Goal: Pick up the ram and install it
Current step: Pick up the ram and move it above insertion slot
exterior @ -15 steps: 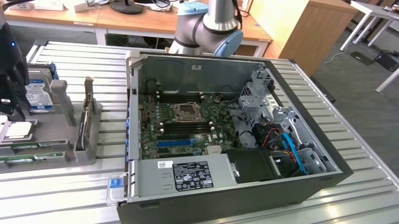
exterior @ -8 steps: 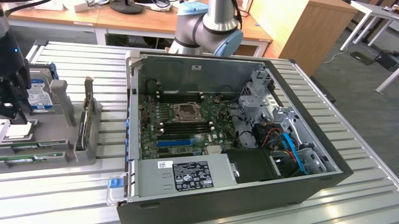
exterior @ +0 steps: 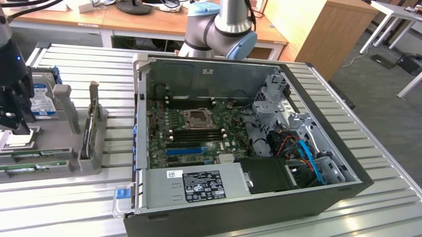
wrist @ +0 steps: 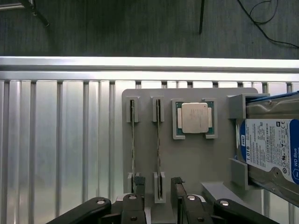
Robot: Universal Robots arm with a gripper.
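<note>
Two ram sticks stand on edge in slots of a grey holder tray [wrist: 187, 158]: one ram stick [wrist: 132, 140] and a second ram stick [wrist: 159, 140] beside it. My gripper [wrist: 158, 183] is open just above the tray. One black finger [wrist: 138, 183] and the other finger [wrist: 177, 184] stand on either side of the second stick's end, apart from it. In the exterior view the gripper [exterior: 20, 129] hangs over the tray at the far left, and the green ram sticks [exterior: 31, 168] lie below it.
A CPU [wrist: 194, 117] sits in a tray pocket and a blue-labelled hard drive [wrist: 271, 149] stands beside it. The open PC case [exterior: 142, 108] holds the motherboard [exterior: 191, 128] with a blue slot [exterior: 185, 149]. A power supply [exterior: 197, 185] sits at the case's front.
</note>
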